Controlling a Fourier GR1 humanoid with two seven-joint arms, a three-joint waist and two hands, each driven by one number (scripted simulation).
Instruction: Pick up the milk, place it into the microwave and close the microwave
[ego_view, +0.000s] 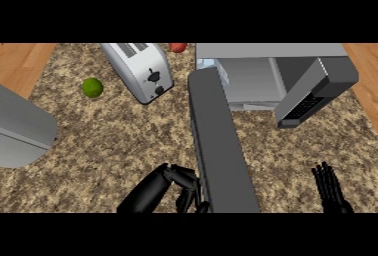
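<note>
Microwave (258, 75) at the surface's (111, 145) far right edge, door (220, 150) swung open, long axis running toward the near edge. Left hand (166, 187) curled against the door; right hand (330, 187) released. Milk partly visible inside the microwave.

- The speckled stone bench (111, 145) carries everything.
- On it: a silver toaster (140, 71), a green lime (92, 87), a red fruit (178, 47), the open microwave (255, 75).
</note>
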